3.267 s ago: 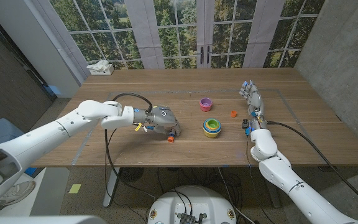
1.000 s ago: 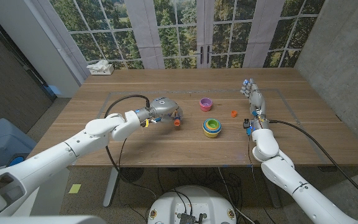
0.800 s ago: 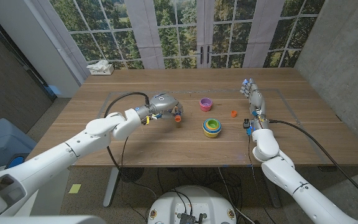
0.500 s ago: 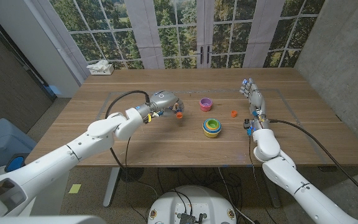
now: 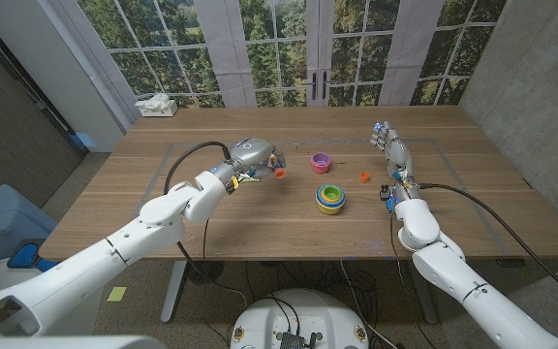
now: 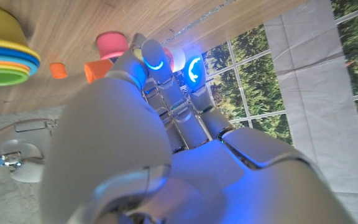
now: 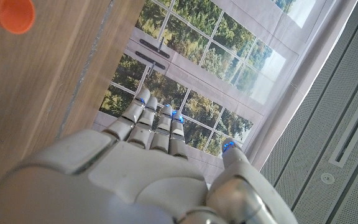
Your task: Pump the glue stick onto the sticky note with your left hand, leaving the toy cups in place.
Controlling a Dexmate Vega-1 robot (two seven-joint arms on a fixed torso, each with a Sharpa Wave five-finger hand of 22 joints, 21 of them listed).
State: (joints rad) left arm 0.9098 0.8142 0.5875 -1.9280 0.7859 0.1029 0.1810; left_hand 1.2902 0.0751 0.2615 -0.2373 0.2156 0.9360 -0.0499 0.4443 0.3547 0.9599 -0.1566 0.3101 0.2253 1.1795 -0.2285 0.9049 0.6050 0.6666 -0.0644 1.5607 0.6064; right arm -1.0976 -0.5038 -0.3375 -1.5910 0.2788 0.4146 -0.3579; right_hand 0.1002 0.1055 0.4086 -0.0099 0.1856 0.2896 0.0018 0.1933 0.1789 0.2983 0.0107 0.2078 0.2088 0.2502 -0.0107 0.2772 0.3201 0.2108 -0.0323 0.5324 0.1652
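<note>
My left hand [image 5: 250, 157] grips the glue stick, whose orange end [image 5: 278, 175] pokes out toward the pink toy cup [image 5: 320, 163]. The hand hovers a short way left of that cup, past the table's middle. In the left wrist view the orange end [image 6: 97, 70] shows beyond my fingers [image 6: 166, 93], close to the pink cup [image 6: 112, 43]. A stack of nested toy cups [image 5: 330, 198] stands nearer me, also seen at the wrist picture's edge [image 6: 2, 59]. My right hand [image 5: 393, 150] hovers above the table at the right, fingers straight, holding nothing.
A small orange cap [image 5: 364, 176] lies between the pink cup and my right hand; it shows in the right wrist view too [image 7: 14, 14]. A tissue box [image 5: 156, 107] sits at the back left corner. Windows stand behind the table.
My left hand has carried the glue stick away from me and to the right, closer to the pink cup. The right hand and cups have stayed put.
</note>
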